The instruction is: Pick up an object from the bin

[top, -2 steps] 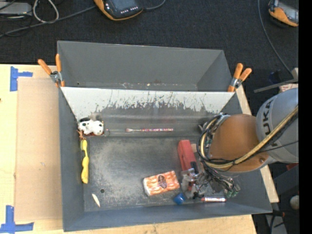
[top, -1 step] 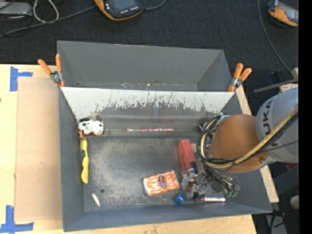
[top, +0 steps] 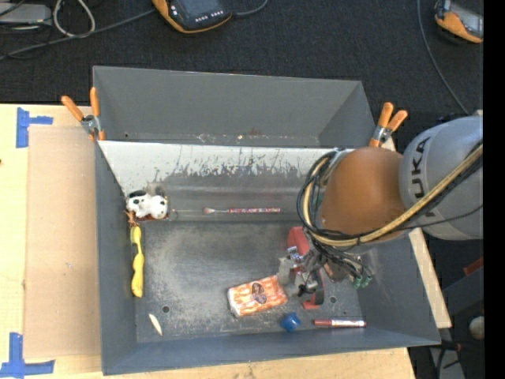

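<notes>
one orange packet [top: 256, 297] near claw [top: 309, 281], one blue ball [top: 290, 322]

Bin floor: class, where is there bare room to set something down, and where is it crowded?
Bare: the middle of the grey metal bin's floor, between the long yellow stick at the view's left and the orange-and-white packet. Crowded: lower right, around the gripper, packet, small blue ball and red pen.

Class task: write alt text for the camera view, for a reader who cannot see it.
A robot arm's gripper hangs low in the right of a grey metal bin, beside an orange-and-white packet. A blue ball and red pen lie nearby; a long yellow object lies far left.
</notes>
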### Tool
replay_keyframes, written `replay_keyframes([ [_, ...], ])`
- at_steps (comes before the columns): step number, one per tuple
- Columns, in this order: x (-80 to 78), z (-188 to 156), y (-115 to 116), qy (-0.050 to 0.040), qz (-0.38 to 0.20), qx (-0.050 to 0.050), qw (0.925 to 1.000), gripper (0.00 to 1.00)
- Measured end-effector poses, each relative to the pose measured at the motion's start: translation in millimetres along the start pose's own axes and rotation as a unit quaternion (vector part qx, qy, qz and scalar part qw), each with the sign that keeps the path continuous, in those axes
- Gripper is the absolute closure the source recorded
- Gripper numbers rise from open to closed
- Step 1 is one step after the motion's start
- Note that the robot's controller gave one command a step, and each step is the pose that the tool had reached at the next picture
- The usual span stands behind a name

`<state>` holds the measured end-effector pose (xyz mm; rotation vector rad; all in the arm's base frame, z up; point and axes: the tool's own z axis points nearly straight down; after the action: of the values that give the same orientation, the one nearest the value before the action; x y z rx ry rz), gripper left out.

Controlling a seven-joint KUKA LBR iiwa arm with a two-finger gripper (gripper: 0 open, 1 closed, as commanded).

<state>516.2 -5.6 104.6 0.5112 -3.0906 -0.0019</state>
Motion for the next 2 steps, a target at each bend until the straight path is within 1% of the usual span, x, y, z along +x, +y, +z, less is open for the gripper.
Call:
replay_keyframes([
  [1,-23.8,-22,17,-0.0077,0.006,0.000,1.0000,1.00],
  [2,-59.6,30,46,-0.0090,0.065,0.000,0.9978,0.00],
])
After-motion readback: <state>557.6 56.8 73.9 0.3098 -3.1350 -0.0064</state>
